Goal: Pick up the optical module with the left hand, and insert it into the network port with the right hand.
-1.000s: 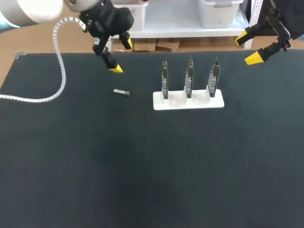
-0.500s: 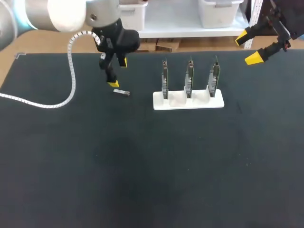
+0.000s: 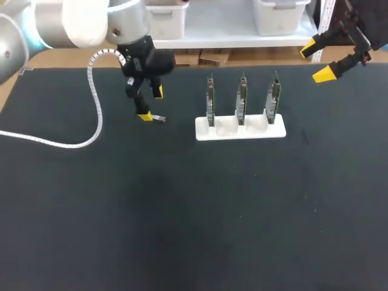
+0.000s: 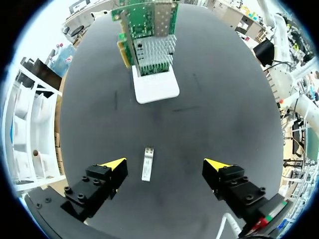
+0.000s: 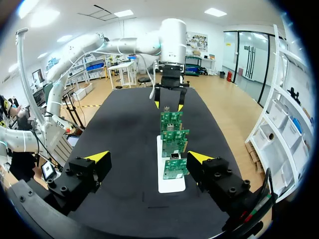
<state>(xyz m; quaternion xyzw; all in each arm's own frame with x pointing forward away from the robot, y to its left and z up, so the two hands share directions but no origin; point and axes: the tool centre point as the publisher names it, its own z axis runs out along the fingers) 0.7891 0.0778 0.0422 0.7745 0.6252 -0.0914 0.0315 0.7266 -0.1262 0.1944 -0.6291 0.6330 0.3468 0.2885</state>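
Observation:
The optical module, a small silver bar, lies flat on the black table left of the card stand. My left gripper hangs low over it, open. In the left wrist view the optical module lies between the spread fingertips, touching neither, and my left gripper points almost straight down at the table. Three green network cards stand upright in a white holder. My right gripper is open and empty, high at the table's far right corner. From the right wrist, my right gripper looks along the row of cards.
A white coiled cable from my left arm trails across the table's left side. In the left wrist view the nearest card and the holder's end stand a short way ahead of the module.
My left gripper has come down and forward from behind the module until its open fingers sit on either side of it. The right arm has not moved.

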